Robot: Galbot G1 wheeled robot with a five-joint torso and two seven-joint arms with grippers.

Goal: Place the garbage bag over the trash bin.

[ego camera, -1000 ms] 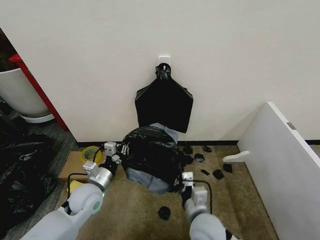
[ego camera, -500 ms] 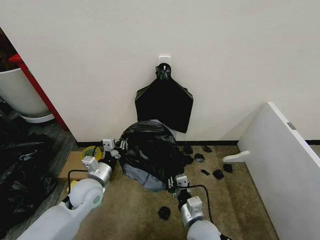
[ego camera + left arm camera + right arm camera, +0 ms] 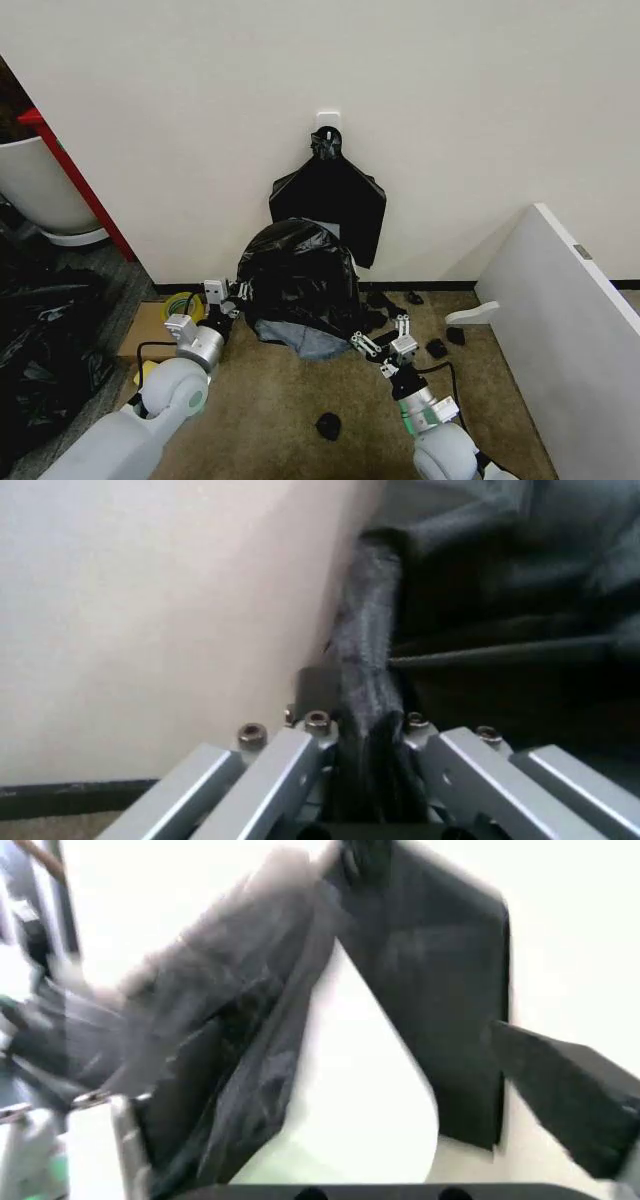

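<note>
Pinching a bunched edge of the bag between closed fingers, the left gripper anchors it beside the wall. The right gripper stands spread, empty. Draped loosely over the bin, the bag could slip off or tear under one-sided tension.

No legible text, labels, brands or numbers anywhere in these views. The garbage bag is plain black and unprinted, and the flat black bags on the wall hook carry no marking either. The yellow tape roll shows no readable print.
</note>
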